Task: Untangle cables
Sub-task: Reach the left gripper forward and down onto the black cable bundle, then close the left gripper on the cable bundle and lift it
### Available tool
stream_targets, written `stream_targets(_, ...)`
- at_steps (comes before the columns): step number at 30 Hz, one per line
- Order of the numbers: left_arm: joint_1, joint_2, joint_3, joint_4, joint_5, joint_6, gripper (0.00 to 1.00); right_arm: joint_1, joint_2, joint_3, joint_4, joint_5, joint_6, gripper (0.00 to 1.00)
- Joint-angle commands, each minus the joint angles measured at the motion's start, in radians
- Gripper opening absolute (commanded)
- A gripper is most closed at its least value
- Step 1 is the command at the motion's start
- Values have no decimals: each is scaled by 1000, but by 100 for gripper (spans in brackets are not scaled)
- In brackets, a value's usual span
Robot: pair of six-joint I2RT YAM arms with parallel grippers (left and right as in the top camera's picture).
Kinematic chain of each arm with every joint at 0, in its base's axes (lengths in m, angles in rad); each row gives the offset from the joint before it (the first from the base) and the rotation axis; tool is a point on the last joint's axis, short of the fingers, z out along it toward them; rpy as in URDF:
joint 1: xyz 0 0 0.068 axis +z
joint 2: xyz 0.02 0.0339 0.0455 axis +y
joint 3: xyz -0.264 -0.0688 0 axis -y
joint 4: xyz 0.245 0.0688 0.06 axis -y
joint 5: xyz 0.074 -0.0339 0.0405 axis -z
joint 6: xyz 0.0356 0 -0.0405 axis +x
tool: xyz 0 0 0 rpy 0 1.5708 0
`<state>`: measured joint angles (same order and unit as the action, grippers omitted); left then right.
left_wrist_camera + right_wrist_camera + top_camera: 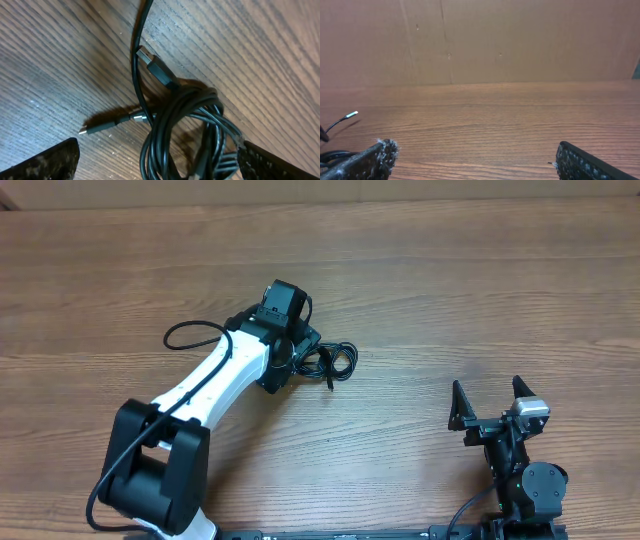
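Overhead: cables [338, 361] knotted on the worktop [450, 280]; right pincer [491, 394] spread, empty, well apart. Left wrist: left pincer [157, 152] spread astride the knot (nothing pinched); best nip one loose strand by the plug [156, 66], not the bundle. Right wrist: mostly bare wood.

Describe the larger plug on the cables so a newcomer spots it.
On the wooden table, find the cables bunched at the tip of the left arm. In the left wrist view, the larger plug lies above the coil: broad and square-ended, unlike the slim smaller plug lower left.
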<state>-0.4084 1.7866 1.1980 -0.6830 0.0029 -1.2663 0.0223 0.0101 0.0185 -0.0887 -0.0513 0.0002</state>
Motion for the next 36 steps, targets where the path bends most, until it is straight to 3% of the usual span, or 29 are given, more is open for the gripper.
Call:
stream_targets(1, -5, 52, 18, 3, -8, -21, 100, 6, -7, -10, 7, 8, 6, 100)
stream_targets(13, -5, 99, 18, 3, 16, -20, 100, 6, -7, -10, 7, 8, 6, 100)
stream_targets(16, -5, 98, 18, 3, 31, -20, 64, 6, -7, -10, 7, 8, 6, 100)
stream_targets(18, -5, 98, 18, 3, 44, -19, 47, 6, -7, -10, 7, 8, 6, 100)
stream_targets(25, -4, 98, 18, 4, 68, -18, 6, 6, -7, -10, 7, 8, 6, 100)
stream_targets(31, -5, 98, 21, 4, 70, 86, 4, 6, -7, -10, 7, 8, 6, 100)
stream_targets(36, -5, 90, 40, 4, 77, 277, 4, 6, -7, -10, 7, 8, 6, 100)
